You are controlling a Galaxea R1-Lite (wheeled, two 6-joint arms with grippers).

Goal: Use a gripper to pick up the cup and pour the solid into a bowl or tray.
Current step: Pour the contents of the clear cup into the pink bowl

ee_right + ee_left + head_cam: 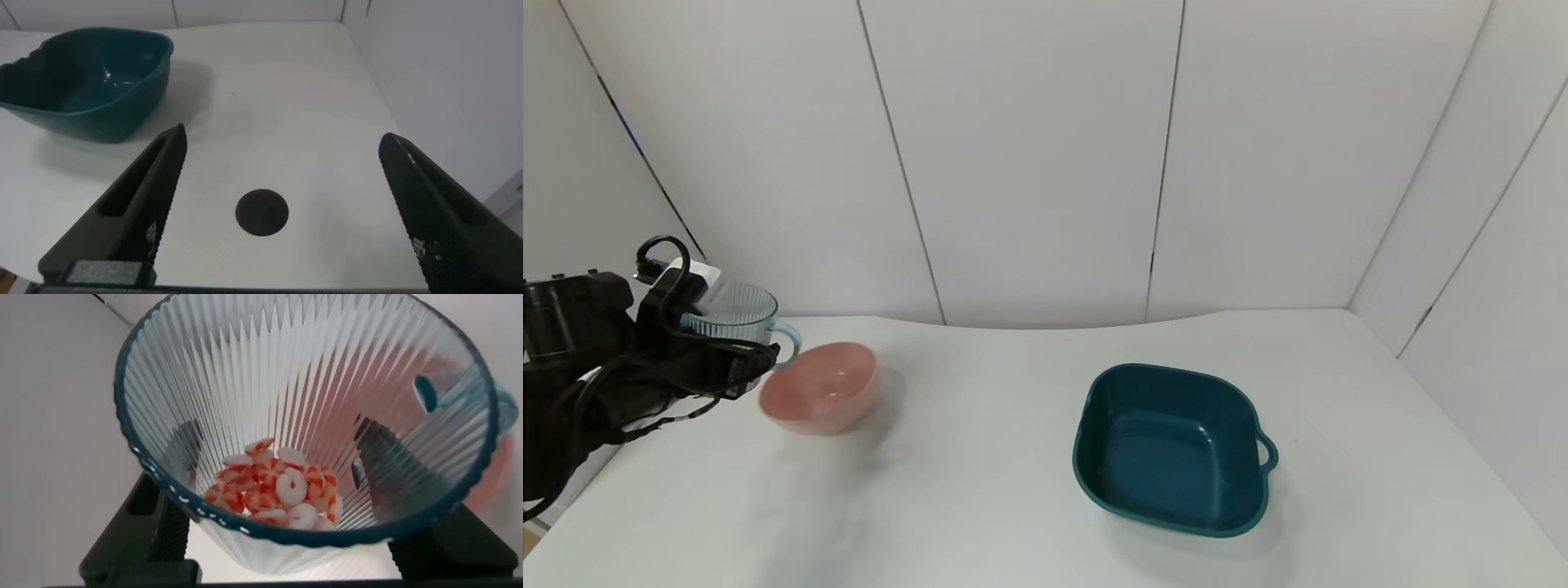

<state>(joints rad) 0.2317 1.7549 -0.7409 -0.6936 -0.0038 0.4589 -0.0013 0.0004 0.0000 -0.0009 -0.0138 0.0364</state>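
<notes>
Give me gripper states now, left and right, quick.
Left gripper: shut on the cup, the solid still inside.
Right gripper: open, holding nothing, above the table.

A plain white worktop (1013, 506) fills the near scene, its far edge meeting white wall panels (1029, 155) split by thin dark vertical seams. More panelled wall angles in on the left and right. Lighting is soft and even.

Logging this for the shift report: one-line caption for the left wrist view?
Left gripper holds the ribbed cup, solid inside.
</notes>
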